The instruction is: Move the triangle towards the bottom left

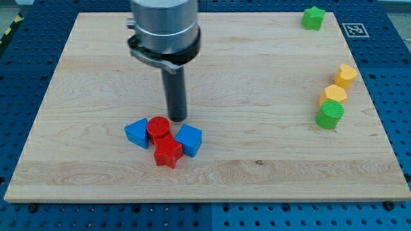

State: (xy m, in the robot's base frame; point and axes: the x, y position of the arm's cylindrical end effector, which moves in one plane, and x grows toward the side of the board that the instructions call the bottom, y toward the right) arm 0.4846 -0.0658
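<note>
Tip behind the block cluster
The tip (pixel 177 119), a jawless rod, stands just up-right of the blue triangle (pixel 136 132), apparently beside the red cylinder (pixel 158 129).

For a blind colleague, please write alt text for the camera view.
My tip rests just above a cluster of a blue triangle block, red cylinder block, red star block and blue block on the wooden board.
</note>
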